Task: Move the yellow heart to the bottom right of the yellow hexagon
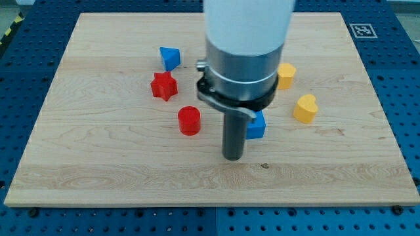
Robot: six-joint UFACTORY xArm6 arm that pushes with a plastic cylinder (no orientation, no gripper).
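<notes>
Arm (246,46) hiding blue block (256,126) partly, yellow hexagon (286,75) edge cut

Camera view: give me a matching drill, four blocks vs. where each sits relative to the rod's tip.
Blocks:
1. red cylinder
2. yellow heart
3. blue cube
4. red star

Places, relative to my tip:
A. touching the rod's right side, partly hidden by it
B. far upper left, beside the blue block
C. upper left, nearest block on that side
D. upper right, below the yellow hexagon

Pairs: 1-C, 2-D, 3-A, 4-B
</notes>
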